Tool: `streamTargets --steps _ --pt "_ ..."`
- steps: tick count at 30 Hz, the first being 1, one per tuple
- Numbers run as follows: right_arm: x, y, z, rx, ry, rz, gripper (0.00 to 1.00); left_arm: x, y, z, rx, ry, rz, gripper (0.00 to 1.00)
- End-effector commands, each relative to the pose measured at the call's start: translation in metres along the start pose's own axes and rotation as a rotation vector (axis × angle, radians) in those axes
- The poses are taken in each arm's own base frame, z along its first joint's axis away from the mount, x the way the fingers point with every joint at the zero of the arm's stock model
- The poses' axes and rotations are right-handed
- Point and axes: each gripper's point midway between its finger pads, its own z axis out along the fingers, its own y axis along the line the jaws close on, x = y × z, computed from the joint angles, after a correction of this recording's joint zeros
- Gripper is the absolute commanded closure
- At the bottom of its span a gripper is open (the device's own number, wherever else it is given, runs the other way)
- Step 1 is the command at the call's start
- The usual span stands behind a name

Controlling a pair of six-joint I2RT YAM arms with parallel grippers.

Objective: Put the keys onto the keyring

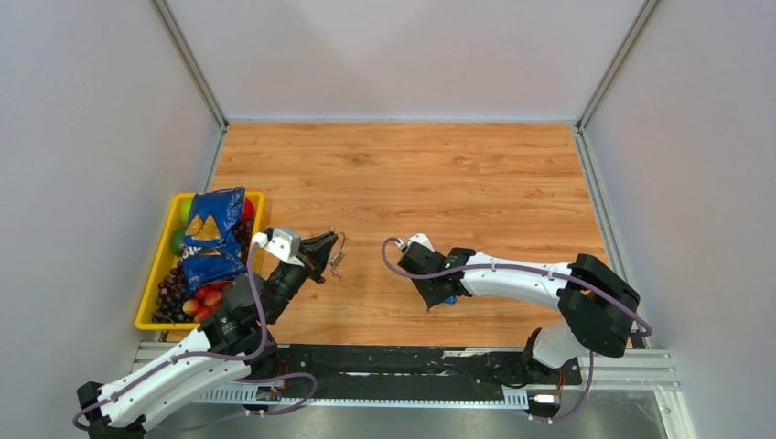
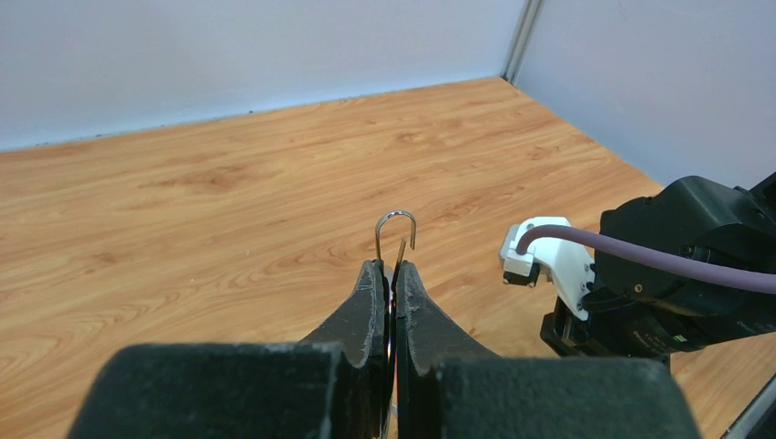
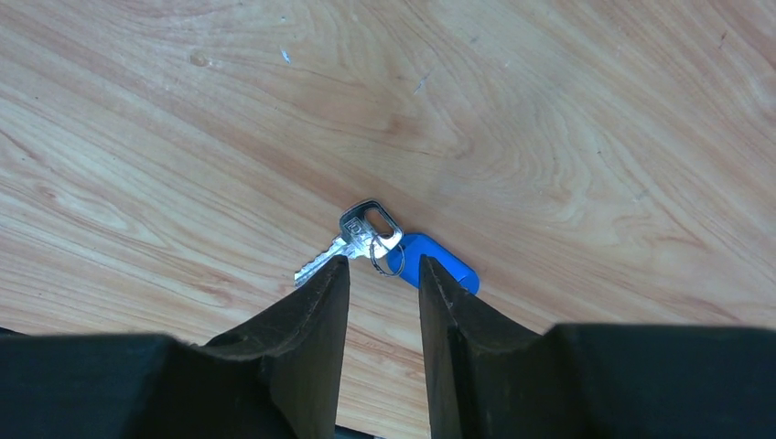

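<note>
Looking at the left tool, Ben, what does it hold?

It is closed tight, Ana, on the keyring. The thin wire stands up between the two fingertips, and above them it bends over in a small hook with a free end.

And from above?

From above the left tool is lifted off the counter, a little left of the middle. The keyring hangs at its tip, and something small and silver dangles under it — too small for me to say more.

Where are the other keys?

Under the right tool. A silver key lies flat on the wood. A tiny ring joins its head to a blue plastic piece.

Is the right tool closed on them?

No. Its fingers are apart with a narrow gap and grip nothing. The left fingertip is just beside the blade of the silver key, and the right fingertip covers part of the blue piece. I cannot tell if the tips touch the counter.

Are the two tools near each other?

They are apart, with bare wood between them, and the keyring is well apart from the silver key.

Anything else?

A yellow basket at the left edge, with a blue snack bag and some fruit in it.
</note>
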Motion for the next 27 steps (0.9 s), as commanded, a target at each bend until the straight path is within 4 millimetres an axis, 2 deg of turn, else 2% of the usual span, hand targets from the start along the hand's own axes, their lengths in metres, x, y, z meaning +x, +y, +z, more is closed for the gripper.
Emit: streamTargets --steps 1,12,22,27 --pt "-0.0114 0.0007 -0.0002 0.01 -0.032 -0.009 0.64 -0.0117 -0.0019 0.0022 0.004 -0.046 -0.017 1.0" --pt "-0.0082 0.0 0.005 0.022 -0.013 -0.015 0.67 -0.0117 -0.0011 0.002 0.0 -0.046 -0.015 1.0" --pt "-0.008 -0.0006 0.0068 0.031 -0.01 -0.013 0.76 -0.012 -0.0004 0.0021 -0.003 -0.048 -0.015 1.0" --pt "-0.0047 -0.002 0.0092 0.041 0.001 -0.014 0.84 -0.012 -0.0005 0.0019 -0.002 -0.048 -0.014 1.0"
